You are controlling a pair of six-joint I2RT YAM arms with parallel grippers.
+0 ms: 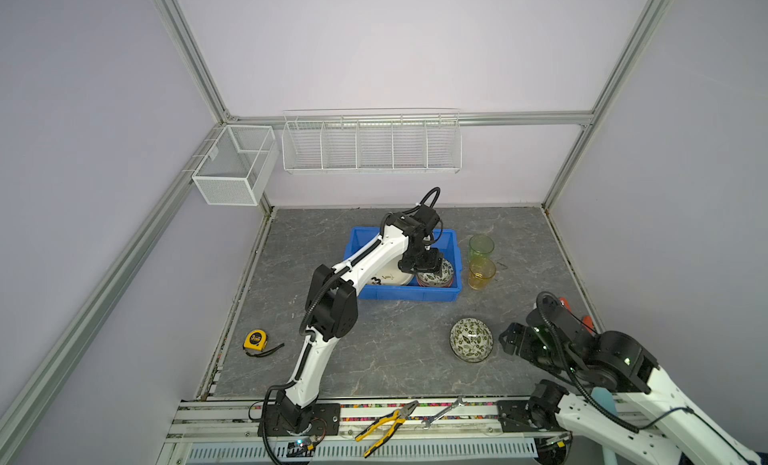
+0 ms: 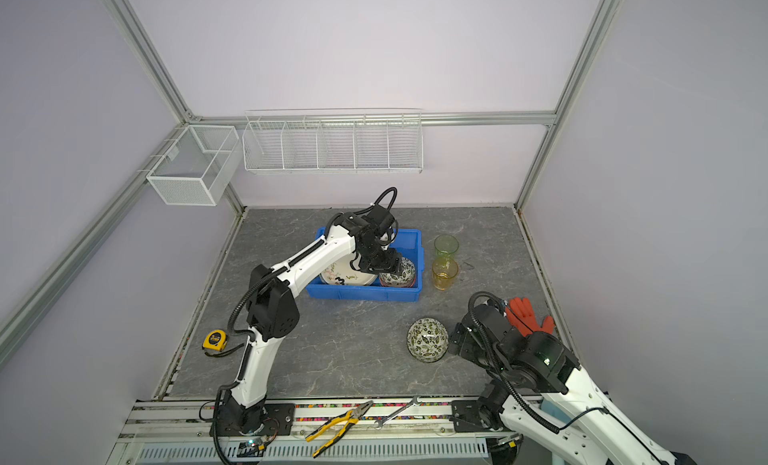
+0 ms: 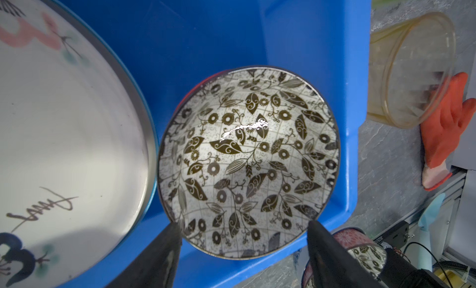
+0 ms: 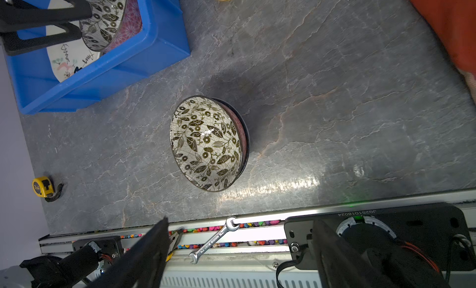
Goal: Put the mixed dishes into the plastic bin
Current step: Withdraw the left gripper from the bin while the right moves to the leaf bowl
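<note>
Hovering over the leaf-patterned bowl (image 3: 247, 158) in the blue bin (image 3: 206, 29), left fingers (image 3: 164, 253) gape empty; right fingers (image 4: 144, 258) likewise.

left pincer (image 1: 430, 266) above leafy bowl (image 1: 447, 272) (inside blue bin (image 1: 409, 295))

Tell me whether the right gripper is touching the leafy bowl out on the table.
Apart. In the right wrist view a strip of grey table shows between the leafy bowl and the open right gripper.
</note>
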